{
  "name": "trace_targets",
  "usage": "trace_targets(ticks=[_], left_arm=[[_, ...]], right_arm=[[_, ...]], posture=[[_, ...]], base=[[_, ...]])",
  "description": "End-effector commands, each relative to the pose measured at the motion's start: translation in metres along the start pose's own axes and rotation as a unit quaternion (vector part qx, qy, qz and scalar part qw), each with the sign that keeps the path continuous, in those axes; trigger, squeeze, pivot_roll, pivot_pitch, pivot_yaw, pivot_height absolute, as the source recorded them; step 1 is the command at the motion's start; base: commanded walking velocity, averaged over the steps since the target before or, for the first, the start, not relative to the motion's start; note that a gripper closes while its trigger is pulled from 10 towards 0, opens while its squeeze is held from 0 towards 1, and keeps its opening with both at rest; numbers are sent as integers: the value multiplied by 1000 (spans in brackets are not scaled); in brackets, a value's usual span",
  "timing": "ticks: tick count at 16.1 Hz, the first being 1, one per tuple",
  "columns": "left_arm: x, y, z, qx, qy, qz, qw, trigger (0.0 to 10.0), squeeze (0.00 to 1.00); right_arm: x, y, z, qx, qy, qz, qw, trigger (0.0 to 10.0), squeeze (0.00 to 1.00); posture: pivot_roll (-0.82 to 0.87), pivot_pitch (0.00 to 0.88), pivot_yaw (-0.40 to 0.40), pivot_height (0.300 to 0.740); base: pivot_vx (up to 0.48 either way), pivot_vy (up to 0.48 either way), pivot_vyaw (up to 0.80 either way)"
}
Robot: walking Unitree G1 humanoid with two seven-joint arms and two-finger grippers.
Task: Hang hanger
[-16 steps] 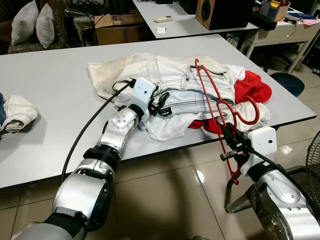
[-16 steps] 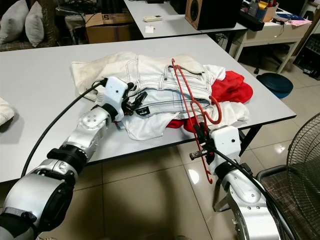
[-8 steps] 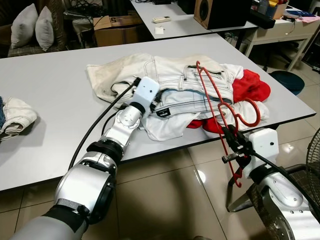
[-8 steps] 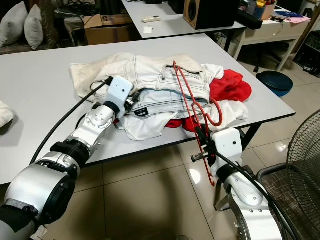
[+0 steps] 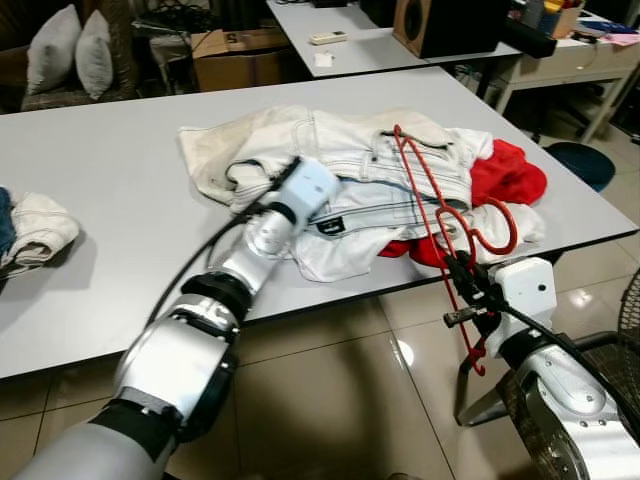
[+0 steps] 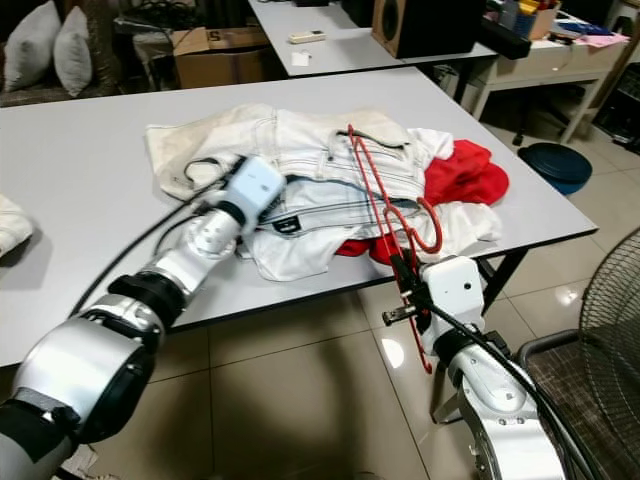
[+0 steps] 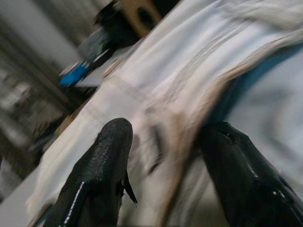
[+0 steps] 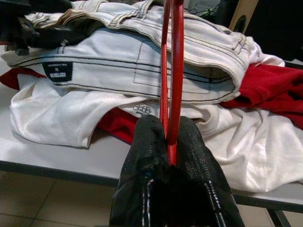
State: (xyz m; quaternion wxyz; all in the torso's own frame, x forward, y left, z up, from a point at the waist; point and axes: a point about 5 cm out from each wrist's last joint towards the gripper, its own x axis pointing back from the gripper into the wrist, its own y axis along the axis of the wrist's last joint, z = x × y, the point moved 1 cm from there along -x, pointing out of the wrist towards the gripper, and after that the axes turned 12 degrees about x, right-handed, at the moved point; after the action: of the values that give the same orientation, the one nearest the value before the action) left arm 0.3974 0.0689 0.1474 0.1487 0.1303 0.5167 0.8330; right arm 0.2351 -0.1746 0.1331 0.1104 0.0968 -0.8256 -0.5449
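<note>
The red hanger (image 5: 440, 210), thin, stiff and probably light, is pinched by the right hand (image 5: 462, 287) at the table (image 5: 110, 200) edge, leaning toward 11 o'clock over the clothes pile (image 5: 350, 185). It's best gripped on a straight bar, since the wire could swivel, while the left hand (image 7: 161, 156) is spread over the white jeans (image 5: 340, 160).

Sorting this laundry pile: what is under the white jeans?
Under the white jeans lie a white shirt and a red garment on the table; anything deeper is covered.
</note>
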Motion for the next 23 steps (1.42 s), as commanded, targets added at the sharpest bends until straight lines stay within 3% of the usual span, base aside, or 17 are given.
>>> trace_targets(ticks=[1, 4, 6, 7, 8, 9, 14, 15, 16, 23], left_arm=[[-2, 3, -10, -20, -30, 2, 999, 10000, 0], [-5, 5, -3, -28, 13, 13, 999, 10000, 0], [-5, 3, 10, -24, 49, 27, 998, 8863, 0], [-4, 1, 16, -18, 66, 38, 997, 4588, 0], [-3, 0, 19, -15, 74, 42, 996, 4235, 0], [-3, -1, 25, -9, 87, 48, 995, 2863, 0], [-4, 3, 27, 0, 78, 45, 996, 2902, 0], [-4, 1, 26, 1, 76, 51, 996, 1020, 0], [-4, -1, 25, 4, 73, 54, 996, 0, 0], [-5, -1, 17, 42, 53, 56, 996, 0, 0]], right_arm=[[-1, 8, -1, 8, 5, -12, 1000, 10000, 0], [0, 9, -1, 10, 3, -12, 1000, 10000, 0], [-1, 9, -1, 10, 4, -12, 1000, 10000, 0], [-2, 9, 0, 10, 5, -13, 1000, 10000, 0], [-2, 9, 0, 9, 5, -13, 1000, 10000, 0], [-2, 10, 0, 9, 6, -12, 1000, 10000, 0], [-4, 9, 1, 10, 7, -12, 1000, 10000, 0], [-4, 9, 1, 9, 6, -12, 1000, 10000, 0], [-4, 9, 1, 9, 6, -12, 1000, 10000, 0], [-5, 10, 0, 9, 5, -12, 1000, 10000, 0]], posture=[[-174, 0, 44, 740], [-177, 0, 44, 740], [-176, 0, 44, 740], [-174, 0, 41, 740], [-174, 0, 41, 740], [-172, 0, 38, 740], [-170, 0, 38, 740], [-171, 0, 39, 740], [-172, 0, 40, 740], [-172, 0, 43, 740]], base=[[0, 0, 0], [0, 0, 0], [0, 0, 0], [0, 0, 0], [0, 0, 0], [0, 0, 0], [0, 0, 0], [0, 0, 0], [0, 0, 0], [0, 0, 0]])
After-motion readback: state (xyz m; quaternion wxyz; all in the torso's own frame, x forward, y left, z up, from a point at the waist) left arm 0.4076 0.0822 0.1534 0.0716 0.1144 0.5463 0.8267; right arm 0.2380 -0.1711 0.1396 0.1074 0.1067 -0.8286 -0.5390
